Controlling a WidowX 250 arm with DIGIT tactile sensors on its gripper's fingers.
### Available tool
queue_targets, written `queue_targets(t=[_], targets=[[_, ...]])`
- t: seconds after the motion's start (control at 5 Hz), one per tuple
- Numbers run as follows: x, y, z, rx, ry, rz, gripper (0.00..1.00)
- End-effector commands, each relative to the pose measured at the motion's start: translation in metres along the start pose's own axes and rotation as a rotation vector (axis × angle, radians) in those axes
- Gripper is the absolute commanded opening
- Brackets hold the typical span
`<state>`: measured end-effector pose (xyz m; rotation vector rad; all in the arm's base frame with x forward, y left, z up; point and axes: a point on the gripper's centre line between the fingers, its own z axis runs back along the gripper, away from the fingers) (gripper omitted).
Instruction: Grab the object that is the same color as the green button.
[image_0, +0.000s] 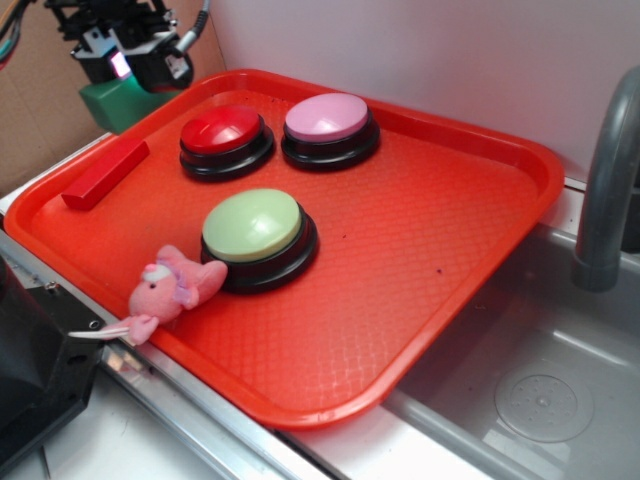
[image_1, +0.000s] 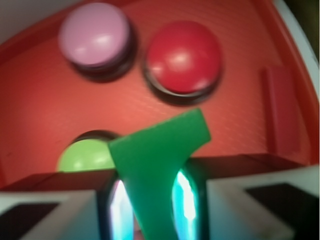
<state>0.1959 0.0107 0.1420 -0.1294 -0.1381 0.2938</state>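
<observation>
An orange-red tray (image_0: 450, 230), embossed all over with a fine diamond grid, is showing three domed buttons on glossy black bases: the green button (image_0: 252, 226) in pale, matte lime, a red button (image_0: 222, 130) gleaming bright scarlet, and a pink button (image_0: 328, 117) in soft lilac-pink. A red bar (image_0: 105, 174) is matching the tray closely (only its darker edge is setting it apart). A pink plush toy (image_0: 170, 285) is wearing a lighter, whitish face. The object (image_1: 155, 165), a deep solid green, is sitting in the black-and-white tool (image_0: 125, 50), whose inner faces are glowing pale pink and cyan. The sink (image_0: 540, 380) and faucet (image_0: 605, 190) are showing dull grey.
</observation>
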Motion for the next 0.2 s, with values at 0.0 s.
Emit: queue_targets(t=[0.0], targets=[[-0.0019, -0.0114, 0.0081, -0.005, -0.046, -0.073, 0.00]])
